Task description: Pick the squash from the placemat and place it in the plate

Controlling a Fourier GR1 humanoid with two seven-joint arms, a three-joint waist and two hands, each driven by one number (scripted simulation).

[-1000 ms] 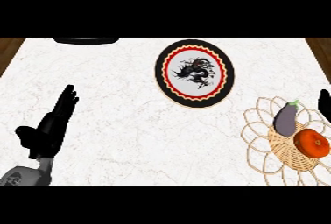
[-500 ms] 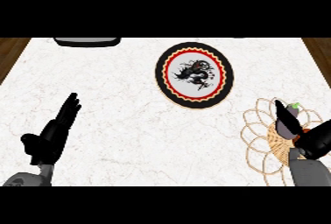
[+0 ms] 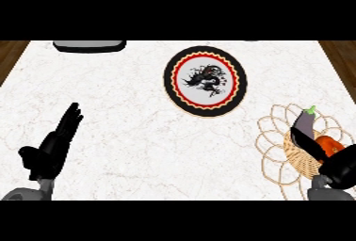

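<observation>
The orange squash [image 3: 328, 143] lies on the woven tan placemat [image 3: 275, 141] at the right edge of the counter, beside a purple eggplant [image 3: 304, 123] with a green stem. My right hand [image 3: 339, 167] comes in from the lower right, open, its straight fingers [image 3: 306, 142] lying across the mat against the squash's left side and hiding part of it. The round plate [image 3: 206, 80], black-rimmed with a red ring and a dark dragon figure, sits up and left of the mat. My left hand [image 3: 50, 149] rests open at the lower left, fingers up.
A grey-topped, dark-rimmed object [image 3: 89, 45] sits at the counter's far edge, upper left. Wooden floor shows past the counter's left and right edges. The placemat reaches close to the right edge.
My right hand came in from the right edge and now lies over the placemat by the squash, its fingertips slightly lower than half a second ago. The left hand has barely shifted.
</observation>
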